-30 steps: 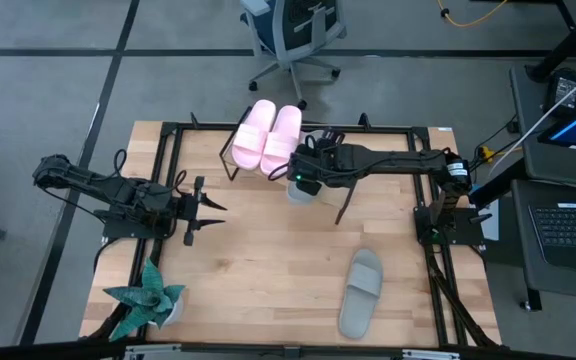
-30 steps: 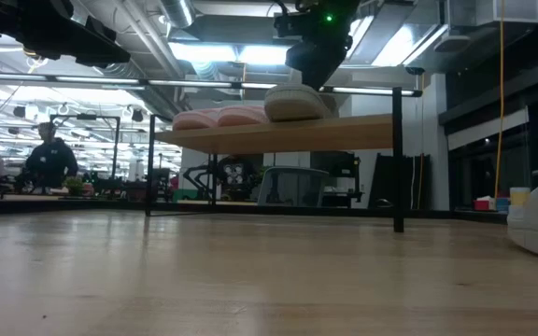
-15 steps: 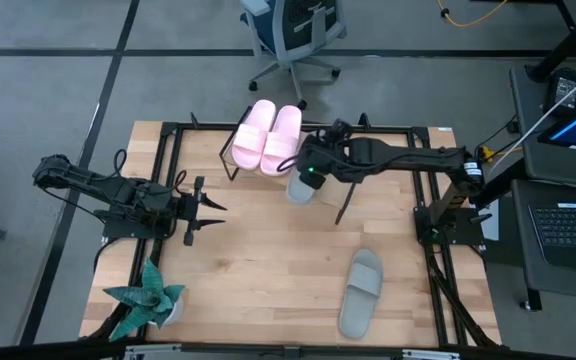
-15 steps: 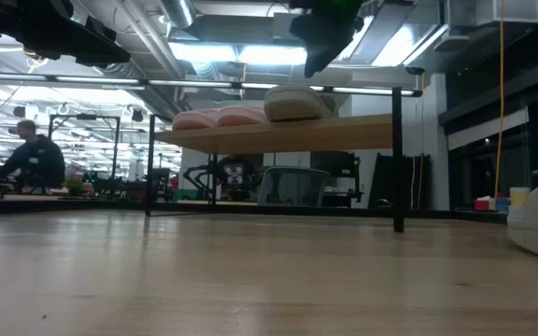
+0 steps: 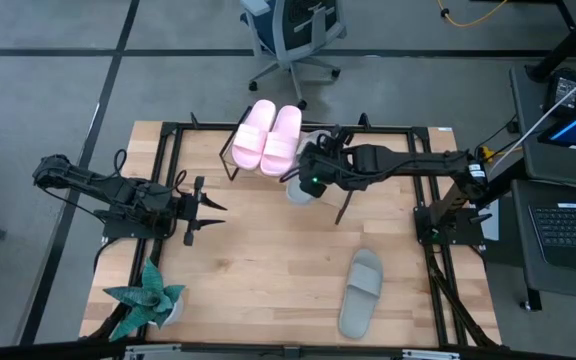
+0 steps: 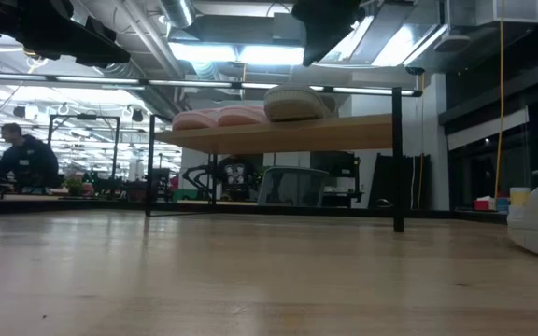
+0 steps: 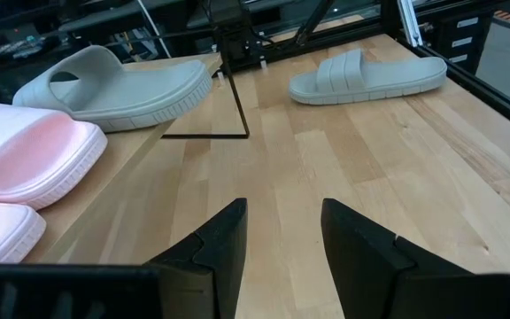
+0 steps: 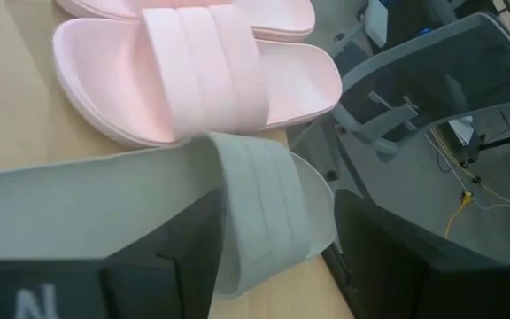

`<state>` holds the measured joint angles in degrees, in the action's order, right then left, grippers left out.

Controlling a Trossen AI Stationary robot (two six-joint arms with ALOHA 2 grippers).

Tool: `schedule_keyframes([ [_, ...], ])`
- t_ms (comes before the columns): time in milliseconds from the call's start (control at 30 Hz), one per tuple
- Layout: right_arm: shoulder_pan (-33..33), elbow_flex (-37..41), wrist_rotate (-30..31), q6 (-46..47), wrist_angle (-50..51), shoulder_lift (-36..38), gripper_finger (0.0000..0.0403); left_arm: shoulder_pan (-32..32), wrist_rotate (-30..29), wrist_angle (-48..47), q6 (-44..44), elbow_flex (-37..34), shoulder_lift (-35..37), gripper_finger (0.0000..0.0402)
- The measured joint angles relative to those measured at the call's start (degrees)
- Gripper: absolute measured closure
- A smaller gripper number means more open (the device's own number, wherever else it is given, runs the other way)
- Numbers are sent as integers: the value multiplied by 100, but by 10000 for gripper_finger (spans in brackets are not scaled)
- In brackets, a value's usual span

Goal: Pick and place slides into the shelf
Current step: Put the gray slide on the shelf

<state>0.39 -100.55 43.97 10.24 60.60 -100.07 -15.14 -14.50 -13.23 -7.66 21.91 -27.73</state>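
Two pale pink slides (image 5: 268,135) lie side by side on the slanted shelf (image 6: 362,132) at the table's far side. Beside them a grey-green slide (image 6: 297,103) rests sole down on the board. My right gripper (image 8: 277,266) hangs open just above that slide, its fingers on either side of the strap and clear of it. A second grey-green slide (image 5: 360,292) lies flat on the tabletop at the near right. My left gripper (image 7: 282,239) waits open at the table's left, pointing toward the right edge.
A green paper plant (image 5: 148,298) stands at the near left corner. A black metal frame (image 5: 168,150) runs around the tabletop. Bare wood lies between the shelf and the slide on the table. An office chair (image 5: 293,35) stands beyond the far edge.
My right gripper has risen off the grey-green slide on the shelf and drawn back a little toward the table's right edge. The slide stays where it was on the board.
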Motion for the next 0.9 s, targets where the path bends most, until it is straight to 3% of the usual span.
schedule_keyframes([
  [333,111,0,-53,20,-37,0,190,0,-1,0,0,2,0,263],
  [633,111,1,-785,339,-37,0,190,0,-1,-2,0,0,-1,263],
  [900,111,2,-871,734,-39,0,190,0,0,0,0,2,0,263],
])
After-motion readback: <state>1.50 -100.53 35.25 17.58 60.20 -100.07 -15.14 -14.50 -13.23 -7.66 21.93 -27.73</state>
